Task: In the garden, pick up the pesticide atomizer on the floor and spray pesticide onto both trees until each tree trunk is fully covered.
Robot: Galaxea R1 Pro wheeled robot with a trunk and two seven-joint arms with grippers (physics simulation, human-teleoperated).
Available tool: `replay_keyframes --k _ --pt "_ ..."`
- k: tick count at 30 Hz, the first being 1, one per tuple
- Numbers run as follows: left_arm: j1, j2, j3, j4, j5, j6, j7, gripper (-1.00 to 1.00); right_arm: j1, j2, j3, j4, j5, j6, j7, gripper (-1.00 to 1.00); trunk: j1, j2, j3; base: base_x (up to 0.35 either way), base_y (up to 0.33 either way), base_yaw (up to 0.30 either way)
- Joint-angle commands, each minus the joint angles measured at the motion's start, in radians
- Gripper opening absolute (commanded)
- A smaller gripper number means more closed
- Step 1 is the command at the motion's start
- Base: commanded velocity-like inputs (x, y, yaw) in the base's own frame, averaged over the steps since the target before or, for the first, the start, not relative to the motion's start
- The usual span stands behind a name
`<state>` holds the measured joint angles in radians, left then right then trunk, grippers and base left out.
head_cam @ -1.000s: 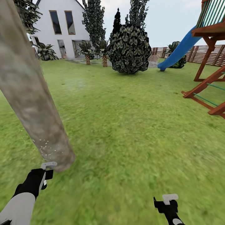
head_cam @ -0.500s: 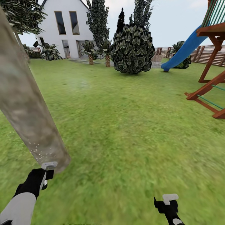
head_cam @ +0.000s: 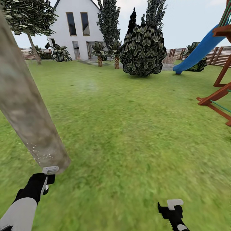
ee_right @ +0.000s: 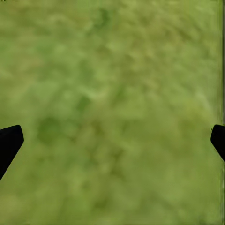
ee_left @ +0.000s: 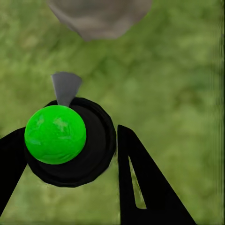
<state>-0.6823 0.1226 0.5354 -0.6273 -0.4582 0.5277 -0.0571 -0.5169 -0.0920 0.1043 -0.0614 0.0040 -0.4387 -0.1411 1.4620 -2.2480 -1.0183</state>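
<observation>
The pesticide atomizer, a black round-bodied bottle with a bright green dome cap and a grey nozzle, sits clamped between the black fingers of my left gripper, close to the foot of the thick mottled grey-brown tree trunk. I judge it light, rigid and smooth-sided, so gripping across the round body seems the sound hold; a looser pinch could let it twist. Fine white pesticide specks dot only the trunk's lowest part, so I reckon coverage is barely begun. My right gripper hangs with fingers spread wide over blotchy green grass, carrying nothing. The left wrist view shows the bottle itself; the head view gives the trunk's lean and height.
</observation>
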Motion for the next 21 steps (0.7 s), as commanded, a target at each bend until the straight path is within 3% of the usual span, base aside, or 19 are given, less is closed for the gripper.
replay_keyframes --k 1,14,21 --pt "0.0 0.0 0.0 0.0 0.0 0.0 0.0 -1.0 0.0 0.0 0.0 0.0 0.0 0.0 0.0 1.0 0.0 0.0 0.0 0.203 -0.227 0.055" --pt "0.0 0.005 0.0 0.0 0.0 0.0 0.0 -1.0 0.0 0.001 0.0 0.0 0.001 0.0 0.0 1.0 0.0 0.0 0.0 0.233 -0.2 0.255" --pt "0.0 0.005 0.0 0.0 -0.001 0.0 0.0 -1.0 0.0 0.001 0.0 0.0 0.0 0.0 0.0 1.0 0.0 0.0 0.0 0.121 -0.255 0.278"
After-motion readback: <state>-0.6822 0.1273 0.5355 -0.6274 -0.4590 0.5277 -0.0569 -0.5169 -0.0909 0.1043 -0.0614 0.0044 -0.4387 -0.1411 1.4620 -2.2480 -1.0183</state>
